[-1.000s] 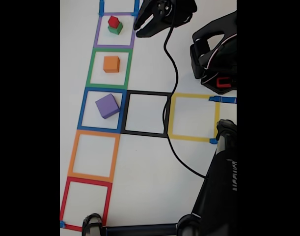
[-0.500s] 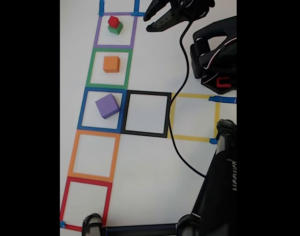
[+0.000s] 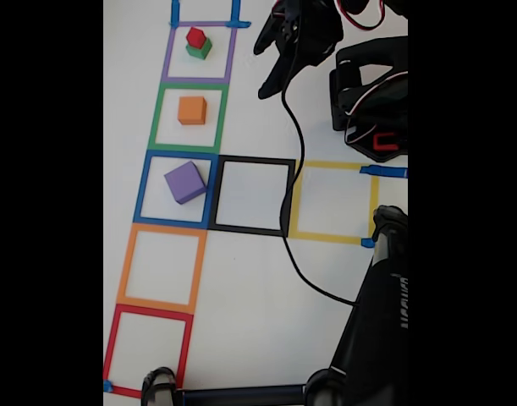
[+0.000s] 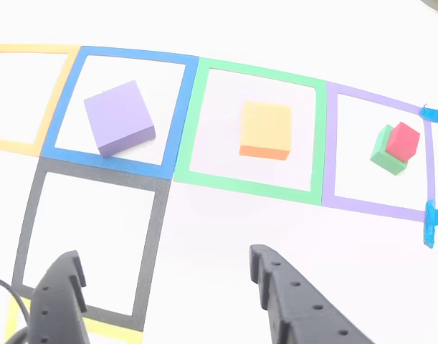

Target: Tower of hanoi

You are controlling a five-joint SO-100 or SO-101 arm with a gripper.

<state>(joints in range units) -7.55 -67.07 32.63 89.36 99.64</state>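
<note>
The black plastic gripper [image 4: 165, 276] hangs with fingers apart over the white table [image 3: 250, 288], while a small red cube [image 4: 402, 140] sits atop a green cube [image 4: 386, 155] inside the purple tape square [image 3: 167, 59].

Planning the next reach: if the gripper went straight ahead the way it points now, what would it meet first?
Probably the orange cube in the green square; the open gripper aims there, though depth is unclear.

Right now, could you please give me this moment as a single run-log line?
gripper: open, empty, above mat | red cube: on green cube, purple square | orange cube: green square | purple cube: blue square
</note>
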